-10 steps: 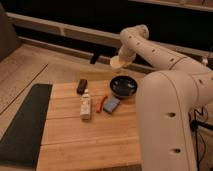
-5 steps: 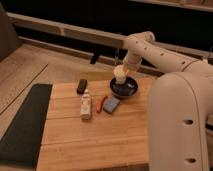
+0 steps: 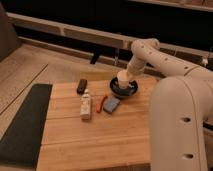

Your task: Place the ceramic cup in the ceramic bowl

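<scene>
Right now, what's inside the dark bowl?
The ceramic cup sits over the ceramic bowl, with the end effector at its top. The cup hides the bowl's floor, so contact cannot be confirmed.

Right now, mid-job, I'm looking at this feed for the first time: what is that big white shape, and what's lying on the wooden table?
The big white shape is the robot's single arm, reaching in from the right. There is only one camera view, looking down at the table from above and behind the arm. The gripper sits at the arm's far end, right over the ceramic bowl, a dark glossy dish at the back of the wooden table. The ceramic cup, small and cream-white, is at the gripper, above or in the bowl; which one cannot be told. Also on the table: a pale bottle lying down, a blue block, a thin red item between them, and a small dark object.
</scene>
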You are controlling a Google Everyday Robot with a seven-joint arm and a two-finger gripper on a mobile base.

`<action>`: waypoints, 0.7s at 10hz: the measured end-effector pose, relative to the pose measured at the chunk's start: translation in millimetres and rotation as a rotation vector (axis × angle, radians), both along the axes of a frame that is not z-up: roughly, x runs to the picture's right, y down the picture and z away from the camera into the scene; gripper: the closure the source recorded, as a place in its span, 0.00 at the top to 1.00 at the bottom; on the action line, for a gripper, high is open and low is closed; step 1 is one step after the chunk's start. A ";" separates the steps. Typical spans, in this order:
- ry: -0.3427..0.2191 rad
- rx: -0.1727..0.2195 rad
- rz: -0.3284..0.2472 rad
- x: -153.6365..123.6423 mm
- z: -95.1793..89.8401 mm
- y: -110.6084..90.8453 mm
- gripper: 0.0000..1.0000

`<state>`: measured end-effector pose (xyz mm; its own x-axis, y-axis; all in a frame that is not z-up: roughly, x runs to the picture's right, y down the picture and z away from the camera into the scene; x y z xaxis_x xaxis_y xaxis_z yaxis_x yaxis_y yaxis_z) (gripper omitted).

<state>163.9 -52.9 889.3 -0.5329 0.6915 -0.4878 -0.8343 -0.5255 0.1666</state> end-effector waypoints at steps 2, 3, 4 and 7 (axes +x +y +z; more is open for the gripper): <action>0.003 -0.001 0.013 6.0 12.8 2.4 0.00; 0.011 0.002 0.021 11.1 22.3 4.0 0.00; 0.021 0.003 0.019 15.6 30.0 6.7 0.00; 0.025 0.011 0.014 16.9 49.8 12.9 0.09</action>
<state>180.8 -40.0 939.1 -0.5545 0.6890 -0.4667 -0.8225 -0.5389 0.1816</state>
